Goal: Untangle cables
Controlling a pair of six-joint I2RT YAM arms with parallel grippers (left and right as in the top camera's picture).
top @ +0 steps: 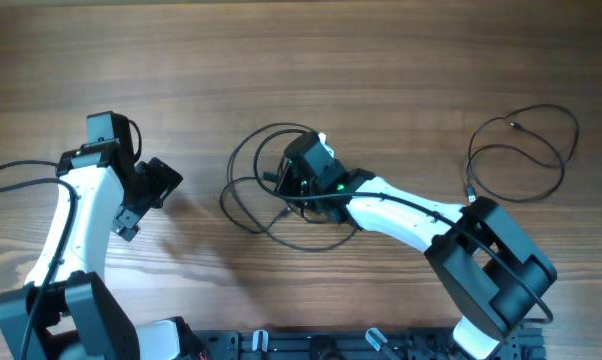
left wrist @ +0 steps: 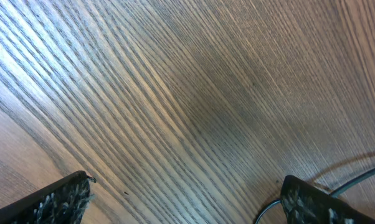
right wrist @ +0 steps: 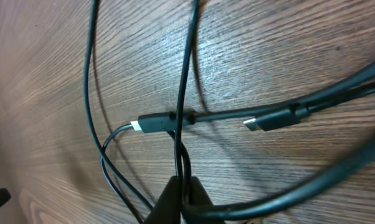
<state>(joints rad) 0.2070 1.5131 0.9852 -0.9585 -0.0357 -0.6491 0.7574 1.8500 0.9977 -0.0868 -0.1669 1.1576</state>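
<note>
A tangle of thin black cables point(top: 271, 190) lies in loops at the table's middle. My right gripper point(top: 284, 186) is down in this tangle. In the right wrist view its fingers point(right wrist: 172, 199) are shut on one thin black strand point(right wrist: 182, 163), pinched between the tips. Just beyond them lie two plugs with pale tips, one to the left point(right wrist: 151, 123) and one to the right point(right wrist: 270, 119). My left gripper point(top: 149, 192) stands open to the left of the tangle, apart from it. Between its fingers point(left wrist: 61, 200) there is only bare wood, with a bit of cable point(left wrist: 362, 177) beside the right one.
A separate thin black cable point(top: 521, 150) lies in a loose loop at the right side of the wooden table point(top: 381, 60). A thicker black cord point(top: 11, 175) runs from the left arm off the left edge.
</note>
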